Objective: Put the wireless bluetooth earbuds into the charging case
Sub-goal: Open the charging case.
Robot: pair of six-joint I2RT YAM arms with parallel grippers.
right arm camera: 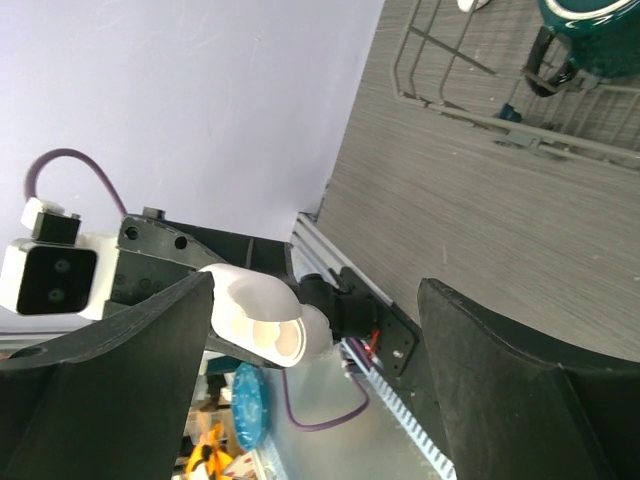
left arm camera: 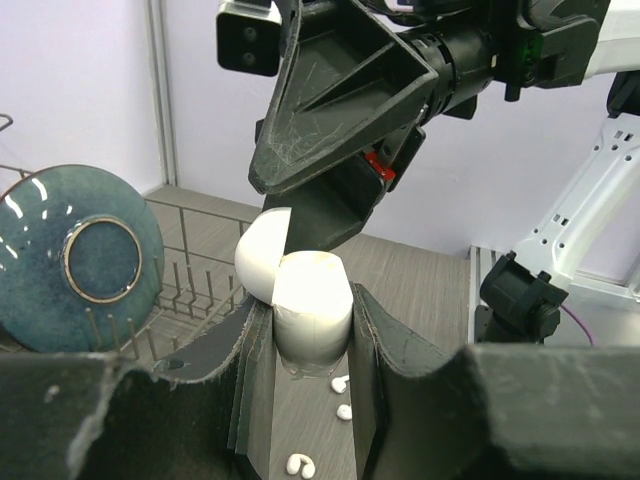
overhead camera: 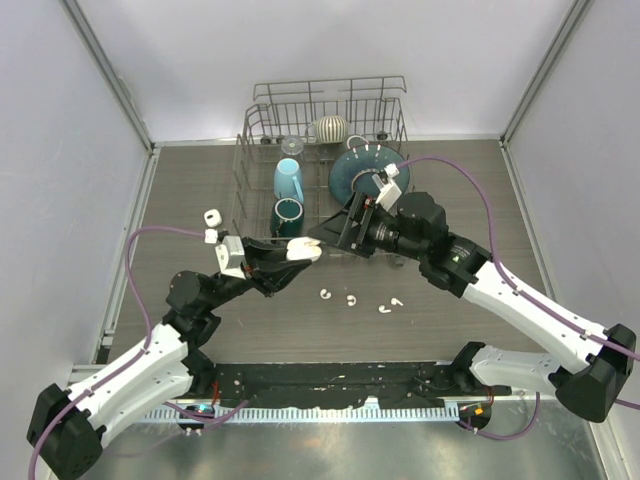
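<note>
My left gripper [overhead camera: 297, 254] is shut on the white charging case [overhead camera: 305, 249] and holds it above the table with its lid open. In the left wrist view the case [left arm camera: 312, 295] sits pinched between my fingers [left arm camera: 250, 340]. My right gripper [overhead camera: 335, 236] is open and empty, its jaws wide and facing the case from the right. In the right wrist view the case [right arm camera: 262, 322] shows its two empty hollows. Several tiny white earbuds lie on the table below: one [overhead camera: 325, 295], another [overhead camera: 351, 300], and a pair [overhead camera: 390, 305]. Three of them show in the left wrist view [left arm camera: 340, 383].
A wire dish rack [overhead camera: 262, 128] stands at the back with a light blue cup [overhead camera: 288, 179], a teal mug [overhead camera: 288, 215], a dark blue plate [overhead camera: 356, 170] and a striped round thing [overhead camera: 331, 128]. One small white object lies left of the rack.
</note>
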